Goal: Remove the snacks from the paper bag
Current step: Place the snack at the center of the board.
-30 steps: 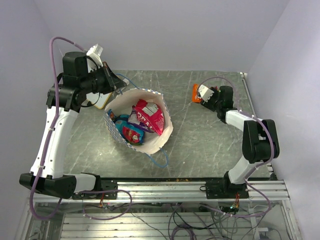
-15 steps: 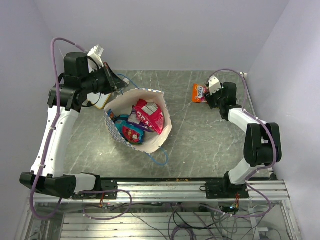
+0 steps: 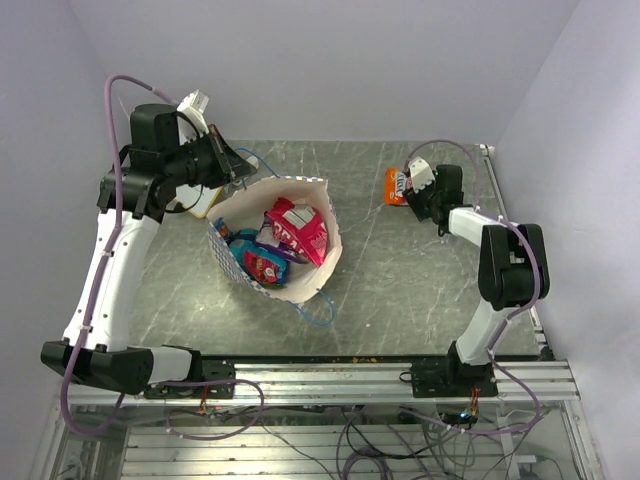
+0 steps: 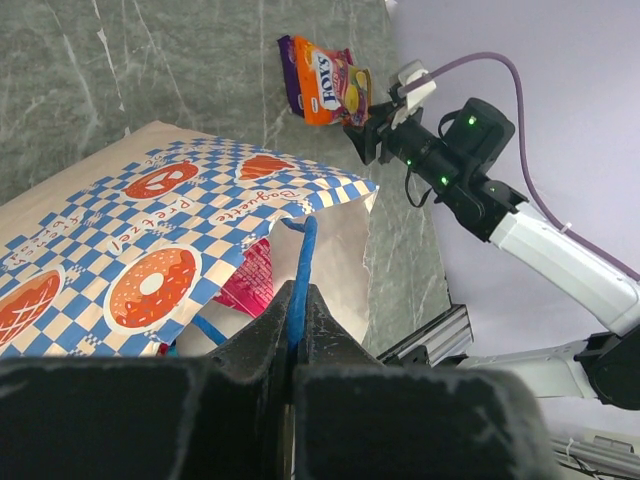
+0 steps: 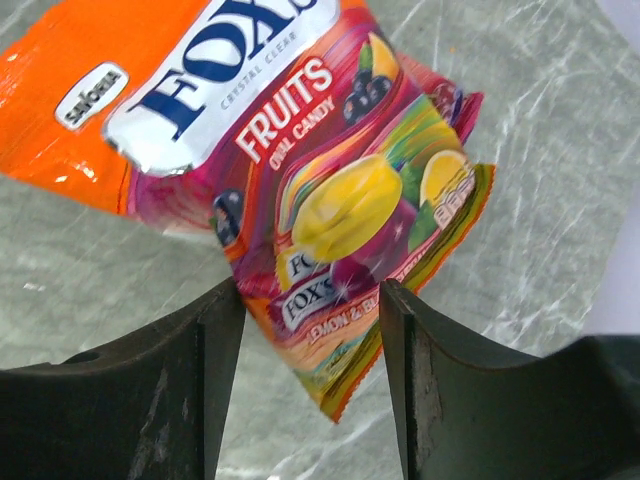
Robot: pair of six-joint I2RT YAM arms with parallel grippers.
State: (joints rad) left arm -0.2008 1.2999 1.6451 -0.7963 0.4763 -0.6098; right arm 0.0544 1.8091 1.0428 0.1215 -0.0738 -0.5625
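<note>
Checkered paper bag (image 3: 291, 291) gaping open, red-pink packet (image 3: 298, 232) and others inside, orange packet (image 3: 397, 186) flat outside, well apart.

The paper bag (image 4: 150, 250) was tan above a blue-and-white check printed with orange-red doughnuts; its cord (image 4: 303, 250) was blue. The candy packet (image 5: 300, 170) ran orange into purple, with yellow fruit and a white label. The table (image 3: 400, 270) was grey-green, veined white like marble

From my left wrist, the paper bag (image 4: 150, 235) runs off the left edge, and its wall hides all but a sliver of the pink packet (image 4: 250, 282). My left tool (image 4: 297, 312) is a dark blur. From my right wrist, the candy packet (image 5: 280, 160) is cropped top-left.
</note>
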